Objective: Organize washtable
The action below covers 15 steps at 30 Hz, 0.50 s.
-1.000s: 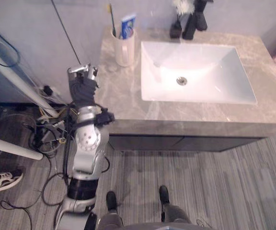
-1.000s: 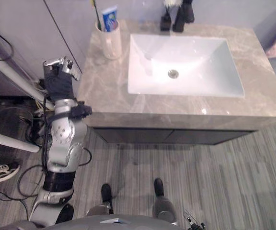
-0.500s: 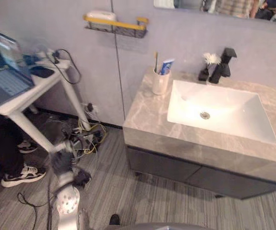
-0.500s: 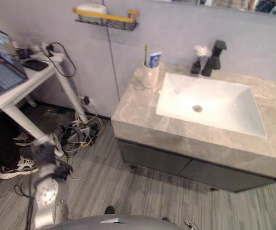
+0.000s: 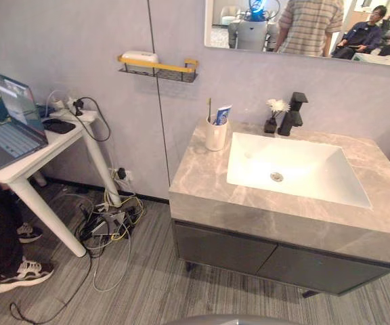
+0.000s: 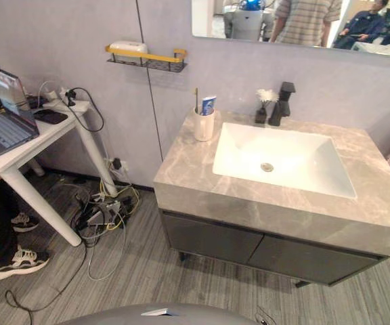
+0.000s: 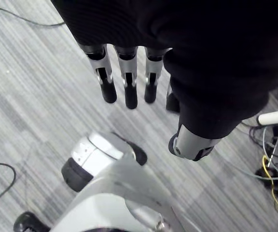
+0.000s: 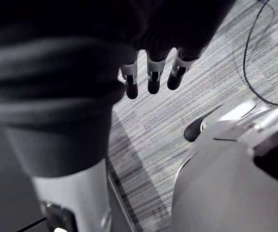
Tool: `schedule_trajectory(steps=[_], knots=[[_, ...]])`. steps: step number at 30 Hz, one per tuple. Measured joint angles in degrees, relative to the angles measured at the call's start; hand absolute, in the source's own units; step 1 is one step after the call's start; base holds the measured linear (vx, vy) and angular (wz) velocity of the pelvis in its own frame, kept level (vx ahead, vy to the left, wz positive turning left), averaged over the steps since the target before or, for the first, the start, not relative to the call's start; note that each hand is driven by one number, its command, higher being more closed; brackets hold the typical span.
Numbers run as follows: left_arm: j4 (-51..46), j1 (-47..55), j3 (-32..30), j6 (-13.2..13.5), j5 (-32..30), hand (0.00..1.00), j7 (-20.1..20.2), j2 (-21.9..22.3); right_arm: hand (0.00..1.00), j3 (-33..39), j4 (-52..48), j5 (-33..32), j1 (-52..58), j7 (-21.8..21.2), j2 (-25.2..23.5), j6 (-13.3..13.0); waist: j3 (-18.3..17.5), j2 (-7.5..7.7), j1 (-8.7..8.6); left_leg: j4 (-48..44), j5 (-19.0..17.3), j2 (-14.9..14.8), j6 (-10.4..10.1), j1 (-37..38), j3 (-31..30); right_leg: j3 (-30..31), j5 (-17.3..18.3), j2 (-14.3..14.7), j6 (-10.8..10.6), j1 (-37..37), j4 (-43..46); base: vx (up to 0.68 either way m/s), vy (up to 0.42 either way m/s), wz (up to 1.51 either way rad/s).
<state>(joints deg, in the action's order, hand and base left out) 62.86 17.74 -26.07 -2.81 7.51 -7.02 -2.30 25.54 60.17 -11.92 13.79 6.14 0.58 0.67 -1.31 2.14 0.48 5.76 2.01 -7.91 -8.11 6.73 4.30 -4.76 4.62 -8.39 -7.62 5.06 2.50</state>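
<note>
Grey marble washtable (image 5: 202,184) stands against the wall, a white sink (image 5: 296,169) set into it. At its back left corner a cup (image 5: 215,137) holds a toothbrush (image 5: 209,108) and toothpaste (image 5: 223,114). A black faucet (image 5: 294,112) and a flower vase (image 5: 271,120) stand just behind the sink. The left hand (image 7: 129,83) and right hand (image 8: 151,73) hang over the striped floor (image 7: 28,101), fingers straight, slightly apart, holding nothing.
</note>
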Motion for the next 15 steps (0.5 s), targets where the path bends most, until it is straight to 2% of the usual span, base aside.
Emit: schedule_trajectory(steps=[6,11,15], knots=[[0.17,-1.70,1.92,0.44,0.01,0.00,1.46,-0.55,0.00,0.03,3.05,-0.41,-1.55,-0.83,0.68,0.06,0.19,-0.19,-0.16,0.20,-0.48,0.02,0.36,-0.09,0.90,0.89,0.41,0.04,-0.07,-0.15,-0.99,-0.01,0.007,-0.07],[0.16,-2.92,8.40,0.92,-0.80,0.00,1.50,-2.28,0.00,-0.71,3.14,-0.53,-1.74,-1.12,0.80,-0.04,0.22,-0.14,-0.24,0.21,-0.90,0.05,0.36,-2.30,0.93,0.88,0.40,0.06,-0.10,-2.15,-1.65,0.05,-0.013,-0.01],[0.18,-4.40,10.50,0.92,-2.17,0.00,1.45,-3.08,0.00,-1.26,3.63,-0.81,-2.23,-1.10,0.89,-0.09,0.76,0.23,-0.24,-0.07,-1.46,0.06,0.04,-2.43,1.09,0.96,-0.08,0.09,-0.14,-2.16,-2.00,0.13,-0.035,-0.04]])
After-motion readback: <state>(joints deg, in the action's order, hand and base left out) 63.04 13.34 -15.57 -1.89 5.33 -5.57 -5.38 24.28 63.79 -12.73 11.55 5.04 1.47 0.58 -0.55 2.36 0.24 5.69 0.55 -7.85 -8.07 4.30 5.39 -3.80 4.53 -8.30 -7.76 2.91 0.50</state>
